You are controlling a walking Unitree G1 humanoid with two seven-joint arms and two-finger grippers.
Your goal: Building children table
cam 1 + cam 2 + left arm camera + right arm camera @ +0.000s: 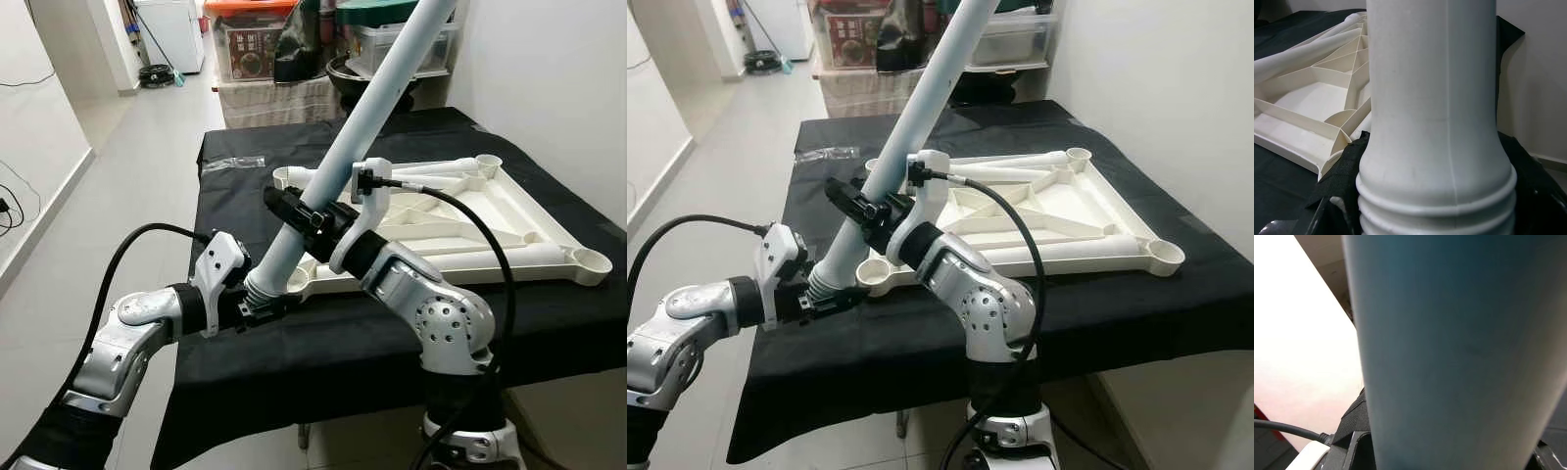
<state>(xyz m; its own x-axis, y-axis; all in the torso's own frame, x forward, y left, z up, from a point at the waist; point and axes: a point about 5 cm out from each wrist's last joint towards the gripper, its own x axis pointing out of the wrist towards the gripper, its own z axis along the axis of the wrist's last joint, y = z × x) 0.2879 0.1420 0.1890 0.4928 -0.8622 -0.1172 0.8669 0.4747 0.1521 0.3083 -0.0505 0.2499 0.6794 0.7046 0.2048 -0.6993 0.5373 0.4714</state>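
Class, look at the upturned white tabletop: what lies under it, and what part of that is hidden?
Under the tabletop lies a black cloth, spread beyond every edge. The cloth directly beneath the tabletop is covered, and whatever supports the cloth is mostly hidden.

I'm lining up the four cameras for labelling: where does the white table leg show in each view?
Left eye view: table leg slants up from lower centre, held by both grippers.
Right eye view: leg slants up, left of centre.
Left wrist view: its threaded end, close up.
Right wrist view: its shaft, close up.
Shared landmark: upturned tabletop.
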